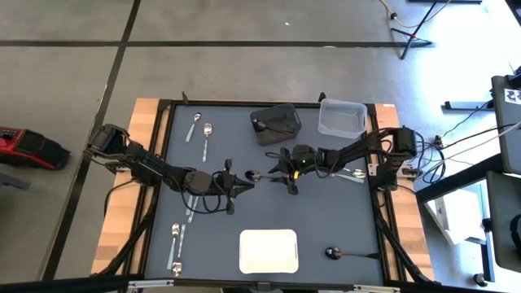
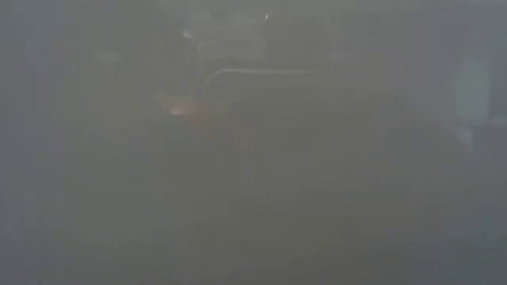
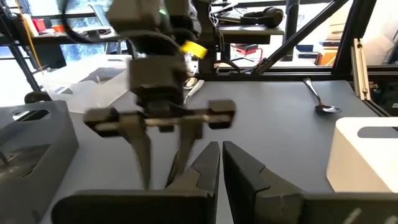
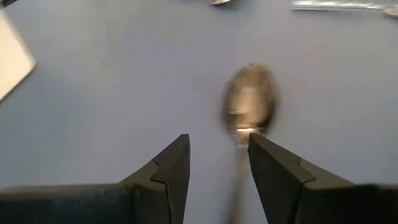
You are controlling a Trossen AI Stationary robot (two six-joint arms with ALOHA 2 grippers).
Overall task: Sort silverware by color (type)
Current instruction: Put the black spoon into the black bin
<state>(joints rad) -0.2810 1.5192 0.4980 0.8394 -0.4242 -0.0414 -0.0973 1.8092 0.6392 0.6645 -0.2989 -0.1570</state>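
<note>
Risk I judged: right gripper (image 4: 217, 158), jaws parted astride a dark spoon (image 4: 249, 99) mid-tabletop, could clip the nearby left gripper (image 3: 221, 165), fingers shut, empty.

The dark table (image 1: 326, 220) carries scattered spoons (image 1: 207, 130), a dark bin (image 1: 276, 124), a clear bin (image 1: 342, 119) and a white container (image 1: 269, 251).

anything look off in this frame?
Low view is fogged to grey, so nothing there is readable. On the table nothing looks spilled or damaged; spoons lie scattered, one between the right claw's open fingers.
</note>
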